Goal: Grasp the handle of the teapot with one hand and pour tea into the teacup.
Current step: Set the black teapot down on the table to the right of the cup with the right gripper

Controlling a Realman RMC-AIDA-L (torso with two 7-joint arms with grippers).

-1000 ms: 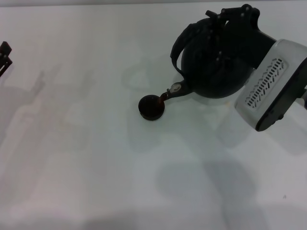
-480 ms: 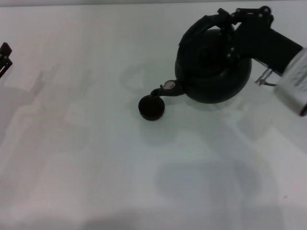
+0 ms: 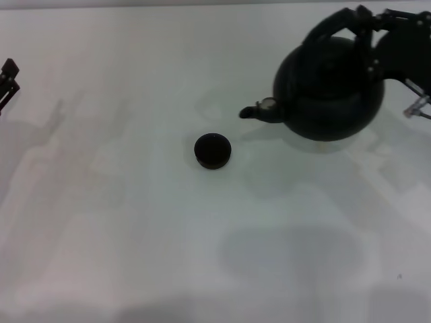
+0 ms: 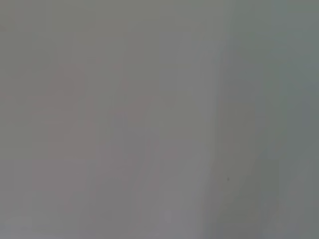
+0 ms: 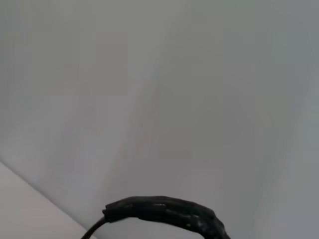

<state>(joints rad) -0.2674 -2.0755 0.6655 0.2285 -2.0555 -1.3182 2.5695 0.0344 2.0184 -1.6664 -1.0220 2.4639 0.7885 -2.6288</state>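
Since the earlier frames, the teapot (image 3: 330,91) has been swung back upright and drawn away to the robot's right, so that its spout (image 3: 256,111) no longer hangs over the teacup (image 3: 213,151). Pouring appears finished; setting the pot down on the worktop (image 3: 135,222) and releasing it is judged to be called for next. The right claw (image 3: 363,23) is seen pinched on the handle (image 3: 333,27), carrying the pot. The cup stands alone, well apart from the spout. The left claw (image 3: 7,77) is parked at the far left edge; its spread cannot be told.
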